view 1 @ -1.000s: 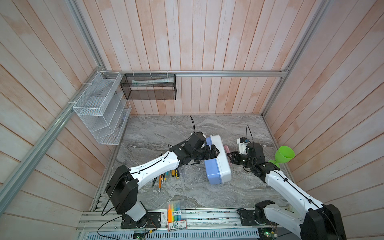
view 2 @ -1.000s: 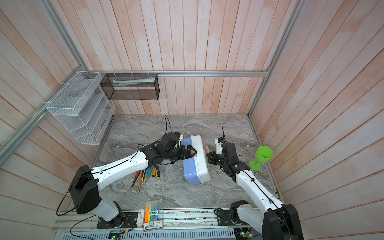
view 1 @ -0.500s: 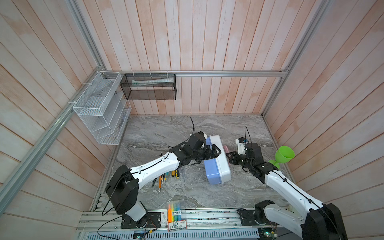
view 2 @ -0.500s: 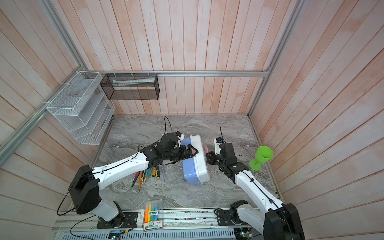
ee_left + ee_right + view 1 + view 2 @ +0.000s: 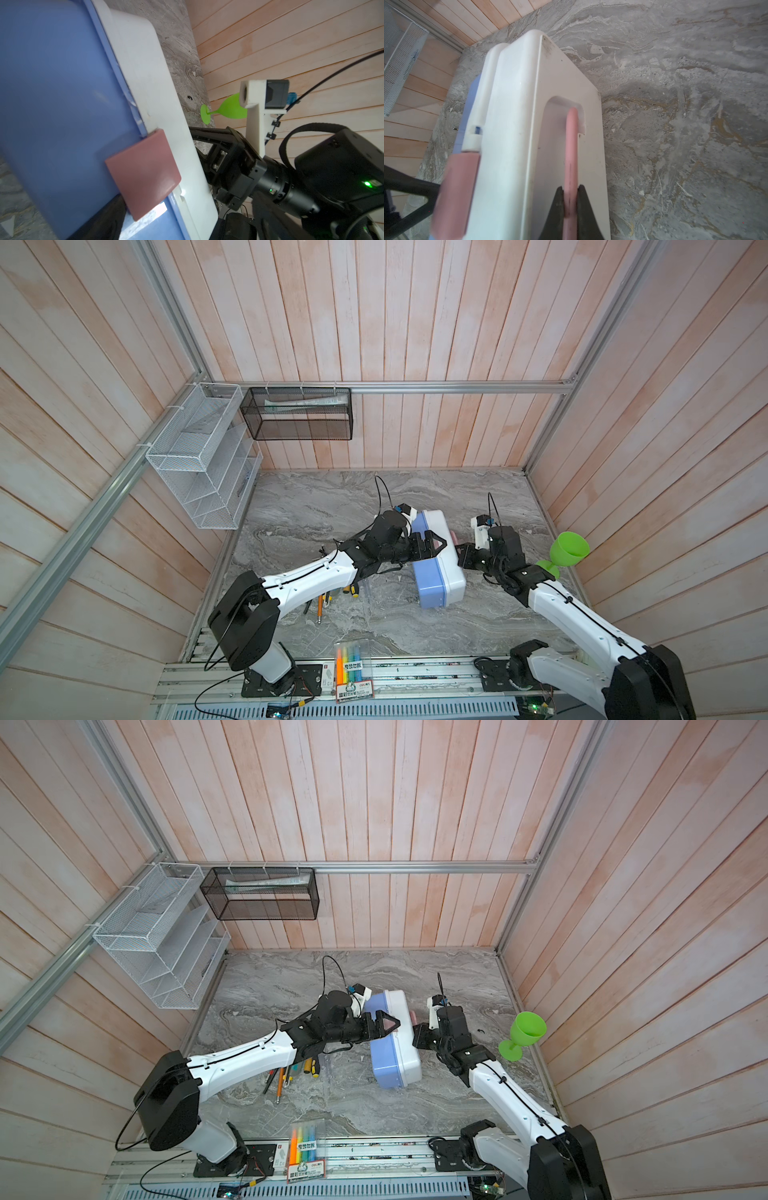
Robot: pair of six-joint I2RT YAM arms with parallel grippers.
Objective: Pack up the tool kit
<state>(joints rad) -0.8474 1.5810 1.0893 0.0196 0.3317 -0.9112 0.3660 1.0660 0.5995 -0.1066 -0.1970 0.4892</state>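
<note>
While the tool case stood on its side near the middle of the marble table, its blue base was turned toward the left arm and its white lid toward the right arm. The pink handle, set in a recess of the lid, was seen clamped between the two dark fingers of the right gripper, which was closed tightly on it. The left gripper was held at the upper edge of the case with its jaws spread wide and nothing gripped between them. A pink latch was seen folded over the seam between base and lid, and one dark finger lay just beside it; whether it was touched could not be told. Loose hand tools were left on the table beneath the left arm, apart from the case. A pack of highlighter pens lay at the front edge, and a green goblet stood near the right wall.
</note>
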